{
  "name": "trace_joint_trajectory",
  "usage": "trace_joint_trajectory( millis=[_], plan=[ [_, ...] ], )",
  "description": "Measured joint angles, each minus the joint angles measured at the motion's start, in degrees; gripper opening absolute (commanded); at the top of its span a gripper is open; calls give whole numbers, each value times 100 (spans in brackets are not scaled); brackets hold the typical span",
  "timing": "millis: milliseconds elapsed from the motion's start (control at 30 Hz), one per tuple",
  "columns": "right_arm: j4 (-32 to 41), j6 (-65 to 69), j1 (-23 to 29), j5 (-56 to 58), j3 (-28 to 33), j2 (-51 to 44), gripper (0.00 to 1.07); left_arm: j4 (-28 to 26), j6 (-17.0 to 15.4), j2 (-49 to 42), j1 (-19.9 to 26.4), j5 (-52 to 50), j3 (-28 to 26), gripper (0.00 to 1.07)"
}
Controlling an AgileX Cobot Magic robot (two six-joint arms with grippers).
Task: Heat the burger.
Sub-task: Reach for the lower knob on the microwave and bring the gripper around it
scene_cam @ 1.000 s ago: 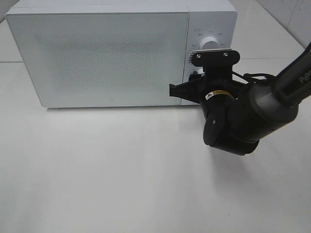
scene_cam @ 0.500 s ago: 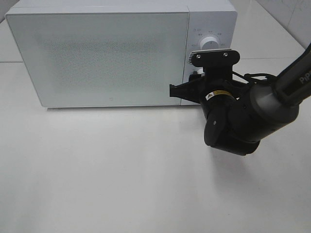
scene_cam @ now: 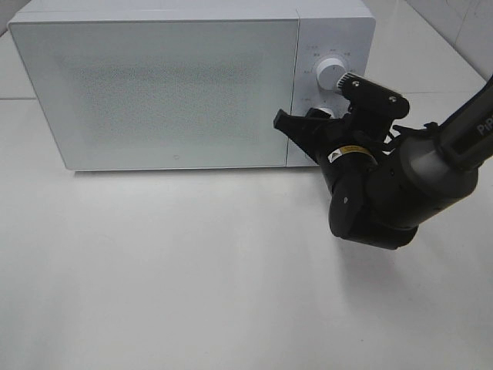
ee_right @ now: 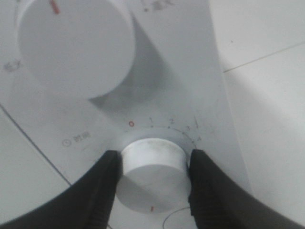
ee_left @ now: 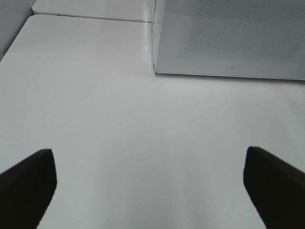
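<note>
- White boxy microwave (scene_cam: 154,85) sits on a pale tabletop (scene_cam: 192,270), frosted door (scene_cam: 162,92) shut; burger is hidden, can't tell where.
- Right gripper (ee_right: 153,162) clamps the white round lower dial (ee_right: 151,180), beneath the bigger white upper knob (ee_right: 71,45).
- Left gripper (ee_left: 150,183) is spread wide above the tabletop, holding nothing.

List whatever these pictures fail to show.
- Burger: in no view; the shut microwave door shows nothing behind it.
- Lower knob: hidden in the high view by the right claw gripping it.
- Panel print: blurred in the right wrist view, too small from above.
- Left claw: only two fingertips show, cut off by the left wrist view's edge.
</note>
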Motion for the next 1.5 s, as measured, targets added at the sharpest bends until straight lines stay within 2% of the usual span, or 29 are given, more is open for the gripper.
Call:
trace_joint_trajectory(
  millis=[67, 100, 133, 167, 233, 300, 333, 400, 500, 567, 667, 833, 1500],
  plan=[
    [-29, 298, -6, 0, 11, 0, 0, 0, 0, 0, 0, 0, 0, 100],
    [-86, 945, -11, -17, 29, 0, 0, 0, 0, 0, 0, 0, 0, 100],
    [-86, 945, -11, -17, 29, 0, 0, 0, 0, 0, 0, 0, 0, 100],
    [-143, 1604, -23, -46, 52, 0, 0, 0, 0, 0, 0, 0, 0, 100],
    [-166, 1851, -29, -57, 52, 0, 0, 0, 0, 0, 0, 0, 0, 100],
    [-212, 2716, -29, -92, 57, 23, 0, 0, 0, 0, 0, 0, 0, 100],
    [-212, 2716, -29, -92, 57, 23, 0, 0, 0, 0, 0, 0, 0, 100],
    [-252, 3856, -29, -132, 69, 40, 0, 0, 0, 0, 0, 0, 0, 100],
    [-252, 4194, -29, -149, 69, 52, 0, 0, 0, 0, 0, 0, 0, 100],
    [-264, 5518, -29, -166, 69, 57, 0, 0, 0, 0, 0, -6, 0, 100],
    [-264, 5844, -29, -166, 69, 57, 0, 0, 0, 0, 0, -6, 0, 100],
    [-264, 7219, -29, -172, 74, 57, 0, 0, 0, 0, 0, -6, 0, 100],
    [-252, 7592, -29, -178, 80, 57, 3, 0, 0, 0, 0, -6, 0, 100]
  ],
)
